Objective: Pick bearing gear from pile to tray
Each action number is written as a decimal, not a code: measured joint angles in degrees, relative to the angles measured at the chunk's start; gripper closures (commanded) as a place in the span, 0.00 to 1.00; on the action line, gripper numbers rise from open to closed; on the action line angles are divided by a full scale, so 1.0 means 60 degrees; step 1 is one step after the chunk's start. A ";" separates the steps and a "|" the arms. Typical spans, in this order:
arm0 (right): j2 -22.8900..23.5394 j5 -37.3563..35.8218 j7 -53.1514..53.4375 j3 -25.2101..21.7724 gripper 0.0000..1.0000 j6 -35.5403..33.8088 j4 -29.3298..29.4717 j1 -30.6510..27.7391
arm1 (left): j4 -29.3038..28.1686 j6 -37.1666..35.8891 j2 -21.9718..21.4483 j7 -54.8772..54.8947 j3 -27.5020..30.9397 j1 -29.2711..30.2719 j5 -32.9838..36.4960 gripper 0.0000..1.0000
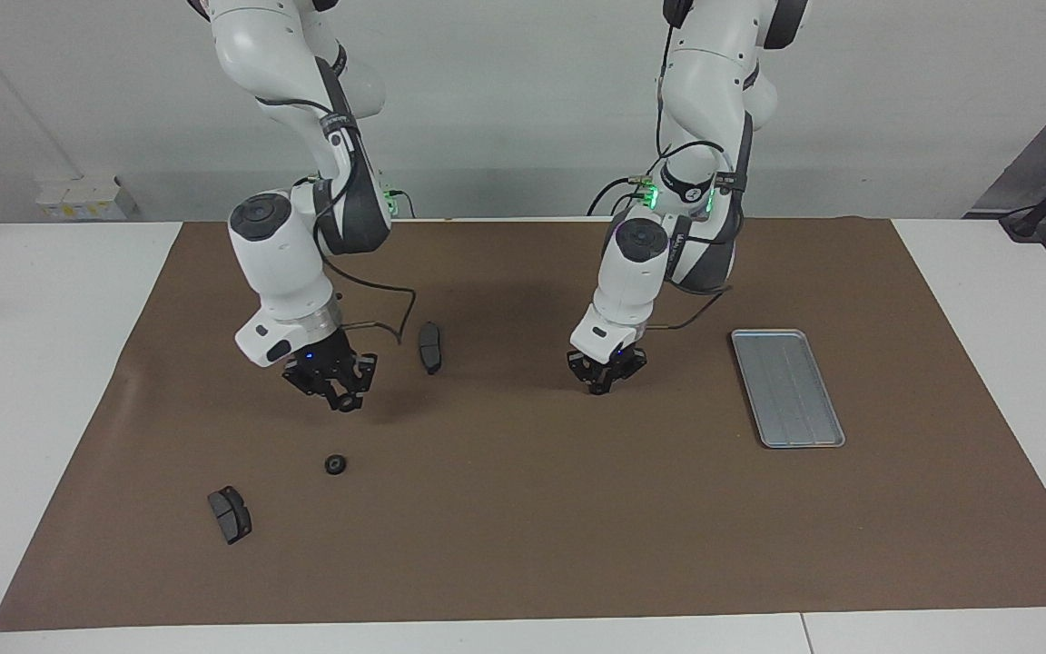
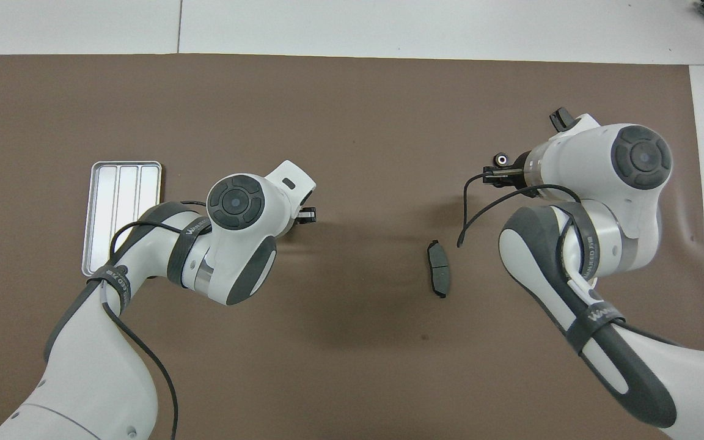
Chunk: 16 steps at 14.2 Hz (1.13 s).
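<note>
My right gripper (image 1: 342, 398) hangs above the brown mat, shut on a small black round bearing gear (image 1: 345, 404). In the overhead view the right gripper (image 2: 490, 174) shows just beside the gear lying on the mat. That loose bearing gear (image 1: 334, 464) (image 2: 502, 159) belongs to the pile, along with two dark brake pads (image 1: 429, 346) (image 1: 230, 514). The silver tray (image 1: 786, 391) (image 2: 118, 208) lies bare at the left arm's end. My left gripper (image 1: 602, 380) (image 2: 309, 214) is shut on something, low over the mat between the pile and the tray.
The brown mat (image 1: 523, 527) covers most of the white table. One brake pad (image 2: 438, 276) lies near the mat's middle. The other pad (image 2: 563, 117) is mostly covered by the right arm in the overhead view. A loose cable hangs from each wrist.
</note>
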 measured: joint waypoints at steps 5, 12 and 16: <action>0.0036 -0.0007 0.2093 0.0001 1.00 -0.0004 0.0244 0.1334 | 0.1546 -0.1771 -0.0110 0.0554 0.0141 0.1567 0.0001 1.00; 0.1245 -0.0653 0.5136 -0.0013 1.00 -0.0483 0.1836 0.3655 | 0.1474 -0.2922 -0.0448 0.4295 0.0166 0.4577 -0.0005 1.00; 0.2661 -0.1551 0.6403 -0.0012 1.00 -0.0956 0.3383 0.4472 | 0.0283 -0.2563 -0.0797 0.6027 0.0163 0.5657 -0.0005 1.00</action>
